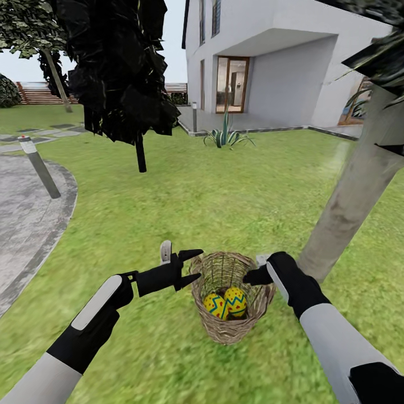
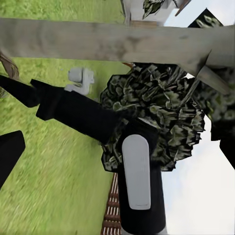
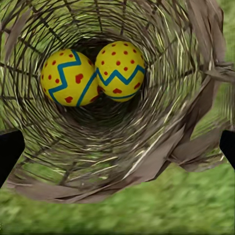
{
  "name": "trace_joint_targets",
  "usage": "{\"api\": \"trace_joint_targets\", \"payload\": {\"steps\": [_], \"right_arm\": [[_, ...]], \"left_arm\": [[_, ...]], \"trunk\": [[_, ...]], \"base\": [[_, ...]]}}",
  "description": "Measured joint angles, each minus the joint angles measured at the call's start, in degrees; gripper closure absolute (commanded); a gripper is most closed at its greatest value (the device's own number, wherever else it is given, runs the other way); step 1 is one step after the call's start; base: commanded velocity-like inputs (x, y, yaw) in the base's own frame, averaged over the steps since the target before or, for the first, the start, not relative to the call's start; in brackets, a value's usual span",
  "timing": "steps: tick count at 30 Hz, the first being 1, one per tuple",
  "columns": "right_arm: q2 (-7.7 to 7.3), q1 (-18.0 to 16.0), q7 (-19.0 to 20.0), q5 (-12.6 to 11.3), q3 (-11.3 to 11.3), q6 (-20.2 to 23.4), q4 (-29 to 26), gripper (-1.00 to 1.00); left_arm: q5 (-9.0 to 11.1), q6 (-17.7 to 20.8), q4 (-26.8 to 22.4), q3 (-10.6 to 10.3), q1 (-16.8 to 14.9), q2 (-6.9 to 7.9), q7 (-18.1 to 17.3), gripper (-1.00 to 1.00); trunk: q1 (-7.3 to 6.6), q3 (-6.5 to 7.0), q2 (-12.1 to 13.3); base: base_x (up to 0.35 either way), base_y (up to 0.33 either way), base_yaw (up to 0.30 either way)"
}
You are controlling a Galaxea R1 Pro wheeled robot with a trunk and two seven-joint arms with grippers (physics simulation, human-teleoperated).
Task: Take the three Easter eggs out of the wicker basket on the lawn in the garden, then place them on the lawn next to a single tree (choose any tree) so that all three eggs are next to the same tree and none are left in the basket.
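Observation:
The wicker basket stands on the lawn just in front of me, near the foot of the pale-trunked tree. Two yellow Easter eggs with red dots and blue zigzags lie side by side at its bottom, and they show again as eggs in the right wrist view. My right gripper is open at the basket's right rim and points down into the basket. My left gripper is open and empty just outside the left rim.
A thin dark-trunked tree with black foliage stands further back on the left. A grey stone patio with a bollard lies at the left. A house and an agave plant are behind. In the left wrist view, the right forearm shows.

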Motion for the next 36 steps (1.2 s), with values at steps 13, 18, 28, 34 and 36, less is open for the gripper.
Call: {"api": "trace_joint_targets", "payload": {"steps": [13, 18, 28, 34, 36], "right_arm": [[2.58, 0.71, 0.01, 0.22, 0.16, -0.21, 2.99, -1.00], [2.84, 0.75, -0.11, 0.24, 0.14, -0.22, 3.07, -1.00], [3.36, 0.82, -0.33, 0.40, 0.19, -2.38, 9.17, -1.00], [7.08, 0.05, -2.34, 0.49, 0.20, -2.52, 12.51, -1.00], [8.15, -1.16, -4.69, 0.62, 0.15, -2.70, 15.53, -1.00]], "left_arm": [[0.09, 0.01, 0.06, -0.07, -0.02, -0.21, -0.01, -1.00], [0.08, 0.00, 0.05, -0.09, 0.00, -0.24, -0.01, -1.00], [0.09, 0.00, 0.05, -0.09, 0.00, -0.23, -0.01, -1.00], [0.11, 0.00, 0.04, -0.11, 0.00, -0.24, -0.02, -1.00], [0.11, 0.00, 0.04, -0.10, 0.00, -0.28, -0.02, -1.00]], "trunk": [[-0.01, 0.00, 0.00], [0.02, 0.00, 0.00], [0.02, 0.00, 0.00], [0.02, 0.00, 0.00], [0.02, 0.00, 0.00]], "base": [[0.284, 0.137, -0.119], [0.058, 0.026, -0.127], [0.002, 0.001, -0.006], [0.000, 0.000, 0.000], [0.000, 0.000, 0.000]]}}
